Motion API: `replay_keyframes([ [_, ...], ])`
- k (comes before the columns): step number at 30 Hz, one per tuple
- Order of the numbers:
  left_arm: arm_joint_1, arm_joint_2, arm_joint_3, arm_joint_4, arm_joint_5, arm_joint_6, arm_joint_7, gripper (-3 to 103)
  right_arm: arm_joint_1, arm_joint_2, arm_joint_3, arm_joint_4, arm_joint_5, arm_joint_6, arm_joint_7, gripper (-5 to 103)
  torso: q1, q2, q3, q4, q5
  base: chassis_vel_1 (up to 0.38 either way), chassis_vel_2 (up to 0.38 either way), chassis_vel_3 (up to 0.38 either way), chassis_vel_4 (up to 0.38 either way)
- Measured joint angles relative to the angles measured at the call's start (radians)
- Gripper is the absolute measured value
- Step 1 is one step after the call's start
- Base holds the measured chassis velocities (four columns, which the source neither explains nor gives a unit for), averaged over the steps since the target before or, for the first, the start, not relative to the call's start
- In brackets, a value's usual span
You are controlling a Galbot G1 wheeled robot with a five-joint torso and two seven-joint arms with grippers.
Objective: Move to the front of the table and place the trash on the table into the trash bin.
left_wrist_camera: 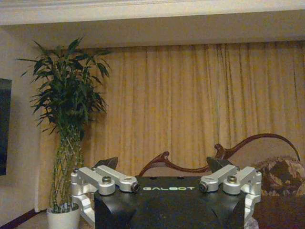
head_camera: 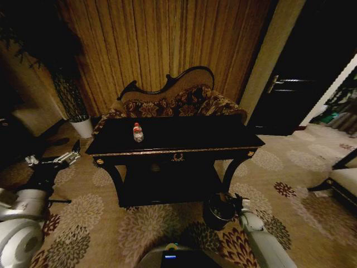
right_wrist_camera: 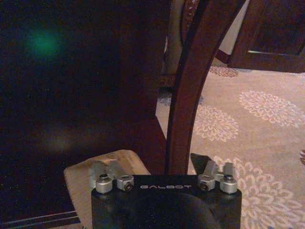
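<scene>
The bottle (head_camera: 138, 133) stands upright on the table (head_camera: 223, 137), left of centre, cap up. The left gripper (head_camera: 71, 153), fingers spread wide and empty, hovers off the table's left end, nearer the bottle. The right gripper (head_camera: 233, 200) hangs low by the bin (head_camera: 217, 211), open, with a light-brown piece of trash at its fingers.

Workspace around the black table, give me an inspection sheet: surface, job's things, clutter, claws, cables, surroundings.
Surface: glossy black table, gold trim on the front edge.
Job's things: bottle upright on the tabletop, left of centre; trash bin on the carpet by the table's right front leg.
Clutter: nothing seen.
Claws: left claw open, held in the air left of the table; right claw open, low beside the bin.
Cables: nothing seen.
Surroundings: floral sofa behind the table, curtain, potted plant, patterned carpet.
</scene>
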Motion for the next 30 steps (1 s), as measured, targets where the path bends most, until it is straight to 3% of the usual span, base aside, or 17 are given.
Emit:
replay_keyframes([
  [7,0.0,0.0,-0.001,0.0,0.0,-0.001,0.0,100,0.002,-0.001,0.001,0.001,0.0,0.0,0.0,99,0.0,0.0,0.0,0.0,0.0,0.0,0.0,0.0,0.0],
  [18,-0.001,-0.001,-0.001,0.0,-0.001,-0.002,0.0,100,0.001,-0.006,0.001,-0.014,-0.022,-0.003,-0.003,100,0.0,0.0,0.0,-0.0001,0.0,0.0,0.0,0.0,0.0],
  [30,0.003,-0.002,-0.012,0.0,-0.002,-0.017,0.0,100,0.049,-0.013,-0.009,-0.037,-0.121,-0.084,-0.006,100,0.0,0.0,0.0,0.0,0.0,0.0,0.0,0.0,0.0],
])
